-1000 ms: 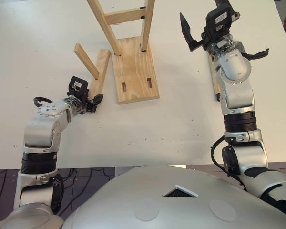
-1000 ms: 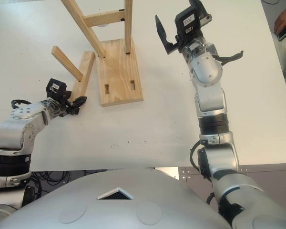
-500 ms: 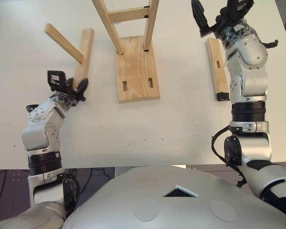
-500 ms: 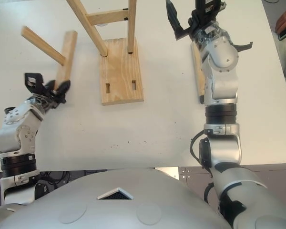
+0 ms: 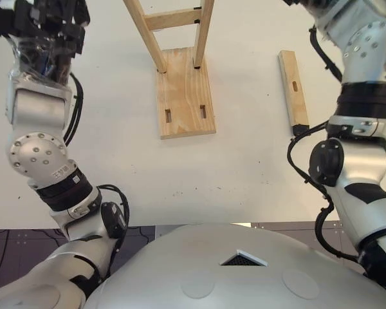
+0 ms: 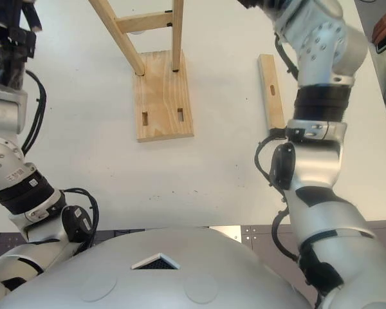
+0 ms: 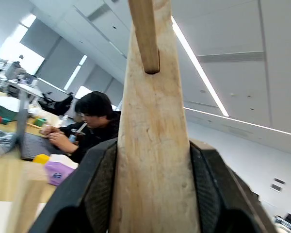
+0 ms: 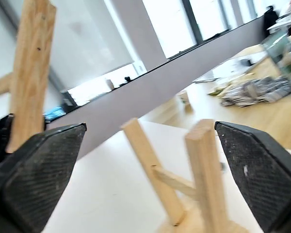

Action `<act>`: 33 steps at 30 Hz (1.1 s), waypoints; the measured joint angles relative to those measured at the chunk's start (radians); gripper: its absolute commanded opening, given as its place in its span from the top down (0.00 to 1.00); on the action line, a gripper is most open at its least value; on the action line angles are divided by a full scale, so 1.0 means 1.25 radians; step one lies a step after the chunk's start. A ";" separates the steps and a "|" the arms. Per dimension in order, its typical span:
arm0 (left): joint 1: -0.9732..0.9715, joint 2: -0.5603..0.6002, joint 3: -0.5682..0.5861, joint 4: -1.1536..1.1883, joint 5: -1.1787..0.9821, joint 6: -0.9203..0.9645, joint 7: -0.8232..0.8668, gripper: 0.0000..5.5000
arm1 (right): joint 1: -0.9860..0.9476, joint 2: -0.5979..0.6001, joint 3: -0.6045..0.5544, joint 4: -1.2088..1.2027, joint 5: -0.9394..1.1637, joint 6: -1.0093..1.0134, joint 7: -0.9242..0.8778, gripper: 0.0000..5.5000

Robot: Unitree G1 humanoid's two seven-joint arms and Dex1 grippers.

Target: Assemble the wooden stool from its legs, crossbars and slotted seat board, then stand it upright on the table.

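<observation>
Left wrist view, left gripper point(image 7: 154, 191) clamped on a crossbar-fitted leg point(image 7: 153, 121), right gripper point(image 8: 150, 177) fingers wide apart, slotted seat board point(image 5: 183, 96) flat on table point(image 5: 244, 167), two legs point(image 5: 149, 38) standing in it, spare leg point(image 5: 293, 93) right of it.

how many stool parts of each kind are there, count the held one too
seat board: 1
legs: 4 (2 standing in the board, 1 loose on the table at, 1 held in the left gripper)
crossbars: 2 (1 between the standing legs, 1 stuck in the held leg)
total: 7
</observation>
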 measured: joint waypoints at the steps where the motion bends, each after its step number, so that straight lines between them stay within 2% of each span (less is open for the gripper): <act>1: -0.007 0.007 -0.026 -0.010 -0.034 0.027 -0.009 0.63 | -0.016 -0.016 -0.013 -0.019 0.077 0.087 0.036 0.02; 3: -0.012 0.025 -0.071 -0.024 -0.074 0.065 -0.032 0.63 | -0.054 -0.029 -0.045 -0.045 0.190 0.202 0.092 0.02; 5: -0.013 0.033 -0.105 -0.030 -0.089 0.085 -0.050 0.63 | -0.096 -0.049 -0.056 -0.038 0.241 0.251 0.112 0.02; 9: -0.012 0.064 -0.123 -0.019 -0.087 0.095 -0.071 0.63 | -0.109 -0.055 -0.042 -0.011 0.225 0.249 0.106 0.02; 14: 0.024 0.108 -0.156 -0.025 -0.089 0.124 -0.126 0.63 | -0.054 -0.054 -0.030 -0.012 0.203 0.240 0.103 0.02; 19: 0.053 0.124 -0.178 -0.036 -0.090 0.136 -0.166 0.63 | -0.054 -0.053 -0.075 0.016 0.235 0.259 0.087 0.02; 26: 0.086 0.148 -0.184 -0.036 -0.091 0.150 -0.207 0.63 | -0.067 -0.054 -0.093 0.024 0.286 0.299 0.090 0.22; 33: 0.096 0.148 -0.203 -0.036 -0.091 0.150 -0.222 0.63 | -0.066 -0.058 -0.072 0.018 0.284 0.301 0.111 0.46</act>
